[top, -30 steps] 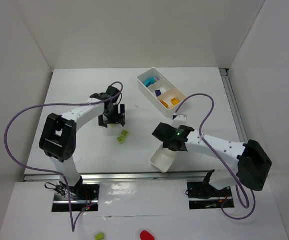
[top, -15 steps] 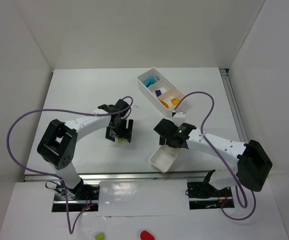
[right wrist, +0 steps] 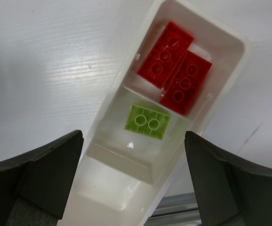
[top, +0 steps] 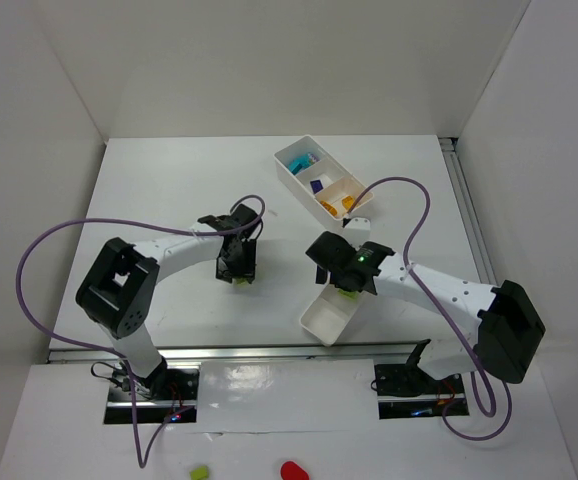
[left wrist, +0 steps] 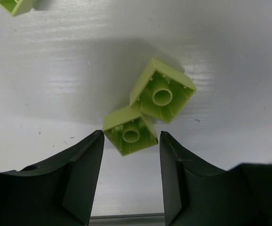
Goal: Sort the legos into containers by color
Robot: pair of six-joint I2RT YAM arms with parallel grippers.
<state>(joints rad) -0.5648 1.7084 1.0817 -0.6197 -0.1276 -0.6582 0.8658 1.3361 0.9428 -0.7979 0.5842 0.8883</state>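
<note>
**Left pincer** [left wrist: 131,135]: released and pointed down at the tabletop [left wrist: 56,70], left of its centre. The jaws stood either side of the straddled lime brick [left wrist: 130,136], close to both its flanks. Whether they touched it could not be told.

**Straddled lime brick:** lay on the tabletop, hollow side up.

**Second lime brick** [left wrist: 162,96]: hollow side up, touching the straddled one at a corner, just beyond the fingertips.

**Third lime brick** [left wrist: 13,4]: lay apart from the pair, cut off by the frame's corner.

**Right pincer** [right wrist: 133,136]: released wide and grasping nothing, hung over the near tray [right wrist: 103,188].

**Near tray:** white with inner dividers, lying slantwise close to the tabletop's near edge, right of centre.

**Red bricks** [right wrist: 165,54]: two, side by side and touching, in one end compartment of the near tray.

**Trayed lime brick** [right wrist: 148,121]: lay alone in the compartment next to the red pair.

**Far tray** [top: 287,178]: white, lying slantwise toward the far edge, right of centre. It held a teal brick [top: 299,160], a purple brick [top: 317,185] and orange-yellow bricks [top: 335,207], each colour in its own compartment.
</note>
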